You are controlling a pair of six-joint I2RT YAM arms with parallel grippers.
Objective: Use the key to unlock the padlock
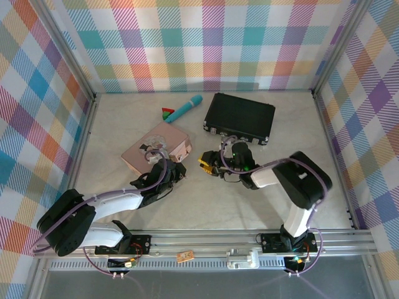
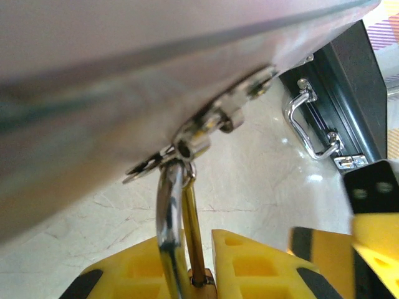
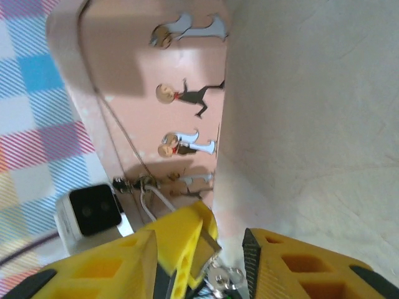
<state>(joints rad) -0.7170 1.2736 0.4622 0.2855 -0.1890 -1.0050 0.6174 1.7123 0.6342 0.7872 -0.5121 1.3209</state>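
Marble table (image 1: 206, 205) | padlock (image 2: 169, 237) body cut off below | key (image 3: 219, 279) blurred, partly hidden

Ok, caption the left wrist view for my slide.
Left gripper grips the padlock hooked through the tin's hasp, black case behind.

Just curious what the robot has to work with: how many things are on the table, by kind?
boxes: 2, pink tin and black case
padlock: 1
key: 1
teal stick: 1
red-green block: 1
total: 6
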